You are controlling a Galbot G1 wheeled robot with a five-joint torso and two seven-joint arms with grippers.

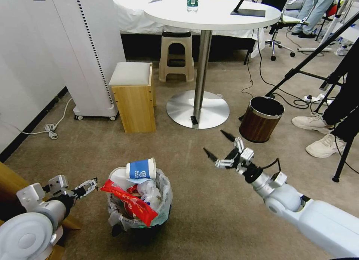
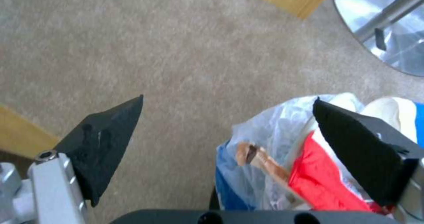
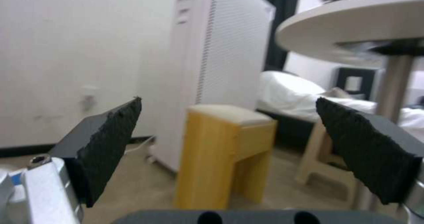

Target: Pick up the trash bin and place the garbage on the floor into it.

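Observation:
The trash bin [image 1: 139, 215] stands on the beige floor [image 1: 209, 215] near me, lined with a crinkled plastic bag [image 2: 269, 128]. Garbage fills it: a blue paper cup [image 1: 141, 169] on top, a red wrapper [image 1: 131, 204] sticking out over the rim, and a wooden stick [image 2: 267, 164]. My left gripper [image 1: 94, 185] hovers open just beside the bin's left rim, holding nothing. In the left wrist view one of its fingers [image 2: 353, 151] sits over the bin's contents, the other over carpet. My right gripper [image 1: 213, 140] hangs open and empty in the air, to the right of the bin and farther from me.
A brown wood-grain bin [image 1: 261, 119] stands at right. The round table's metal base [image 1: 197, 109], a wooden stool [image 1: 132, 97], a plastic stool [image 1: 176, 56] and a white appliance [image 1: 89, 46] stand beyond. A person's shoes [image 1: 314, 123], tripod legs and cables lie far right.

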